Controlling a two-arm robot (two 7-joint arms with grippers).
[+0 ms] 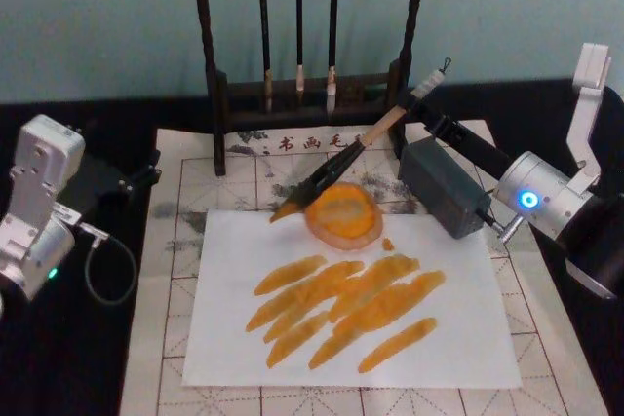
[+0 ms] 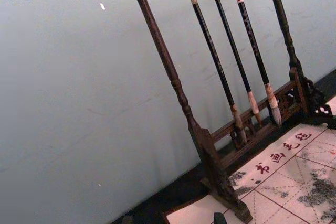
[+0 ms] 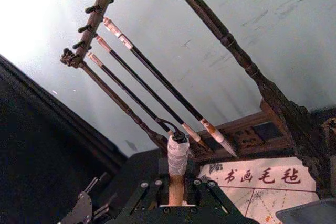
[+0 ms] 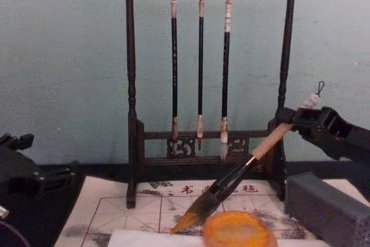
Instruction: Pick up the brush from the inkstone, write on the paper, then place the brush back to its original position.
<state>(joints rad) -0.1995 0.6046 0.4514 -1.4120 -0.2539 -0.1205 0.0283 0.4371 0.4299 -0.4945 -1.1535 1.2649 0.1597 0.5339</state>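
i'm watching the right gripper (image 1: pixel 414 102) reach in from the right, above the far side of the table. it is clamped narrow around the brush (image 1: pixel 356 146), high on the pale handle just below the white cap. in the right wrist view the handle (image 3: pixel 177 184) stands straight up between the two sides of the clamp.

the brush hangs at a slant. its cap end is up toward the right post of the rack (image 1: pixel 207 56), and its dark bristles point down and left. the brownish tip sits just left of the orange dish (image 1: pixel 343 213), at the far edge of the paper (image 1: pixel 468 338). i cannot tell whether the tip touches anything.

the dish rests on the paper's far edge. broad orange strokes (image 1: pixel 341 304) slant across the middle of the sheet. the paper lies on the mat (image 1: pixel 171 270) with red grid lines. a grey block (image 1: pixel 441 185) lies just right of the dish. three thin brushes (image 1: pixel 298 26) hang from the rack.

the left gripper (image 1: pixel 136 177) is parked at the mat's far left corner, well apart from the brush. it is wide open.
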